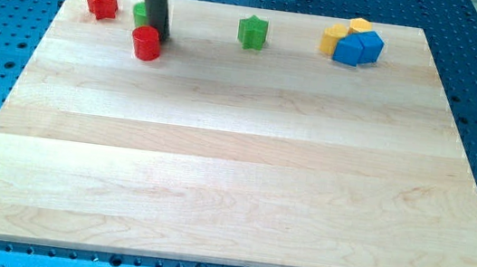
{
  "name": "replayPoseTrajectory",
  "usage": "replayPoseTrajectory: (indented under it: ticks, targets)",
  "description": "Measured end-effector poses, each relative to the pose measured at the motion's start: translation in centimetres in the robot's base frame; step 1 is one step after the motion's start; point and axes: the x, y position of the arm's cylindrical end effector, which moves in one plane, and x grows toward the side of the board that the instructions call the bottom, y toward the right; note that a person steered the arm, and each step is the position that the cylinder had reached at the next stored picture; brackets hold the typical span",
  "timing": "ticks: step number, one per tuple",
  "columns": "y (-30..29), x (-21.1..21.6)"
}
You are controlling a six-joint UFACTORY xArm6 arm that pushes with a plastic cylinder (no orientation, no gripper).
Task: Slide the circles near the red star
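Observation:
The red star (101, 1) lies at the board's top left corner. A red circle (146, 43) sits below and to its right. A green block (140, 12), probably a circle, is mostly hidden behind my rod, between the star and the rod. My tip (158, 35) rests at the red circle's upper right edge, touching or nearly touching it, just right of the green block.
A green star (252, 32) lies at the top middle. A cluster at the top right holds two yellow blocks (332, 38) (359, 26) and two blue blocks (349, 50) (370, 46). The wooden board (234, 169) lies on a blue perforated table.

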Motion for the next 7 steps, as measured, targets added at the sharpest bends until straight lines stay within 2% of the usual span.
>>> replayPoseTrajectory:
  ticks: [2,3,4,5,6,7]
  targets:
    - [1.2,-2.7]
    - [-2.3,-2.7]
    - [-2.6,-1.8]
    - [6.2,0.9]
    - [7.0,6.5]
    - [0.5,6.9]
